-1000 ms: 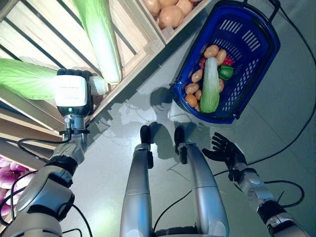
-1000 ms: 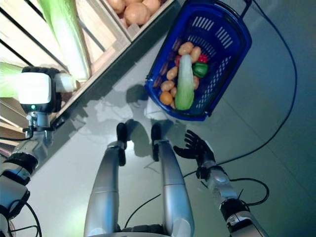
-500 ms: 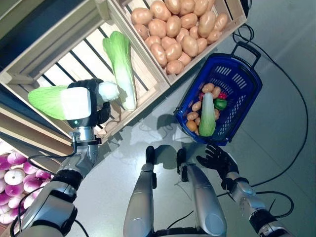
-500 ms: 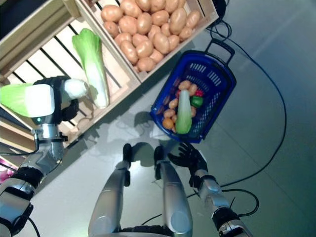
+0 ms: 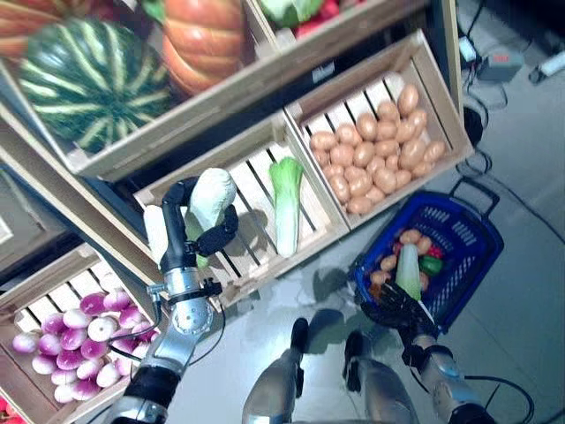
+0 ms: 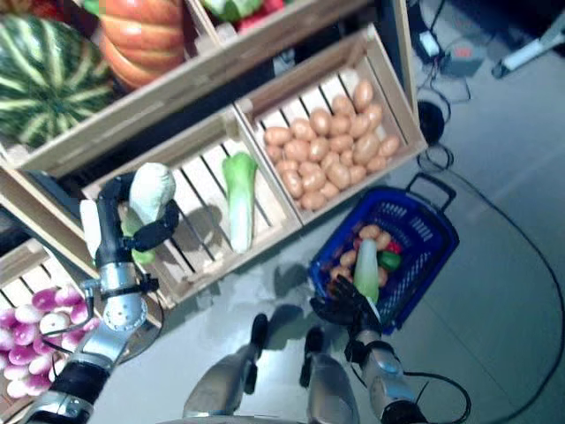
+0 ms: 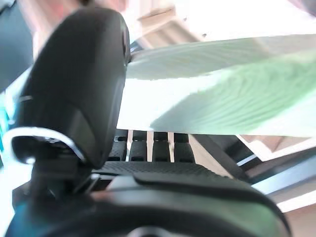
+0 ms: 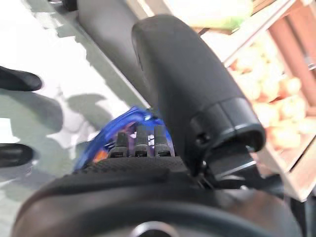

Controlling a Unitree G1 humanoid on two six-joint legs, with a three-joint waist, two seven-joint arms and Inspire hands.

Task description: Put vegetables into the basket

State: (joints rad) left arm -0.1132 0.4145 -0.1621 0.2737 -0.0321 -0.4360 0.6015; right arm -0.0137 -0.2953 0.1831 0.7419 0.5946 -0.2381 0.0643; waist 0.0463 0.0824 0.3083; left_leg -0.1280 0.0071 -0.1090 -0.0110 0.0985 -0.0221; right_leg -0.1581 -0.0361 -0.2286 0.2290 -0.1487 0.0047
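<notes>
Left hand (image 5: 196,231) is clutching a napa cabbage (image 5: 208,196) above the crate (image 5: 256,225). Right hand (image 5: 395,308) is hanging released. Next, I judge: carrying it across to the blue basket (image 5: 459,265).

The left hand (image 5: 201,231) is raised on an upright forearm with its fingers curled round a cabbage (image 5: 209,196), while the right hand (image 5: 395,308) hangs low beside the basket (image 5: 465,265), fingers spread loosely.
</notes>
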